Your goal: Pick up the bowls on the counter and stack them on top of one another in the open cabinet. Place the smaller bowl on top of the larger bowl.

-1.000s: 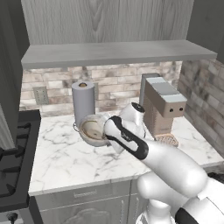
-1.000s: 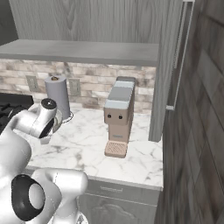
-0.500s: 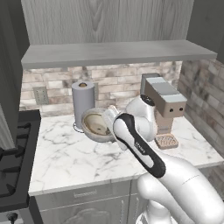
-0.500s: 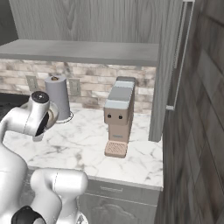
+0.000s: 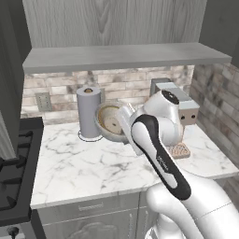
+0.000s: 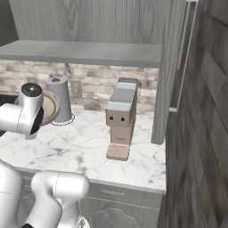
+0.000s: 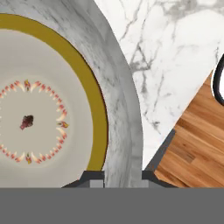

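Counter (image 5: 88,163): white marble, grey veins | backsplash (image 5: 126,86): brick | shelf (image 5: 121,56): grey

We see open marble counter (image 5: 88,163) across the lower left of the left base view, with room to pass between the stove (image 5: 14,172) at the far left and the arm. At centre, the paper towel roll (image 5: 89,112) stands just beside the tilted larger bowl (image 5: 109,122), closing that gap. The coffee machine (image 6: 121,116) blocks the middle of the right base view; bare counter lies to its left. The cabinet shelf (image 5: 121,55) hangs across the upper frame, limiting headroom. At the right, the cabinet door (image 6: 171,67) walls off the side.
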